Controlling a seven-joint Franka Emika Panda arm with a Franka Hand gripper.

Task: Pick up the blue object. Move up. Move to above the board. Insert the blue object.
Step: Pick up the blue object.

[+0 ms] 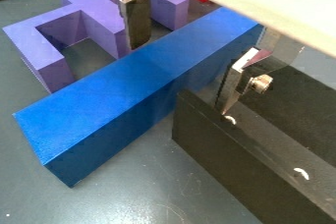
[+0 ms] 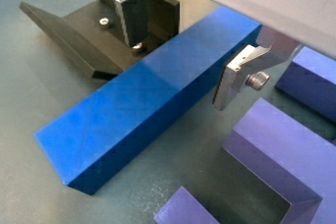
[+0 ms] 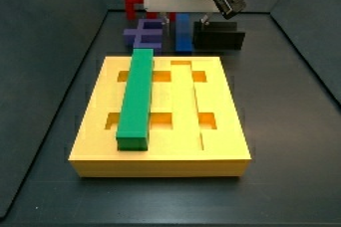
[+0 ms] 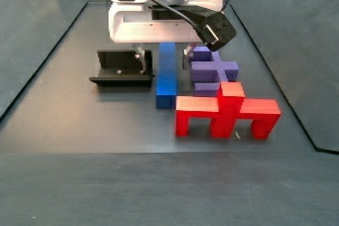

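Note:
The blue object [image 1: 132,100] is a long dark blue bar lying flat on the floor, between the purple comb-shaped block [image 1: 73,36] and the black fixture [image 1: 262,149]. It also shows in a wrist view [image 2: 151,100] and in both side views [image 3: 182,34] [image 4: 167,71]. My gripper [image 1: 184,63] is open and lowered over the bar, with one finger [image 1: 134,22] on each long side and small gaps showing; it also shows in a wrist view [image 2: 182,56]. The yellow board [image 3: 220,121] lies nearer the camera in a side view, with the green bar [image 3: 138,97] in one groove.
A red comb-shaped block [image 4: 225,113] lies beside the purple block [image 4: 212,71]. The fixture [image 4: 122,68] stands on the blue bar's other side. The gripper [image 4: 167,42] hangs under the white wrist body. Dark walls bound the floor.

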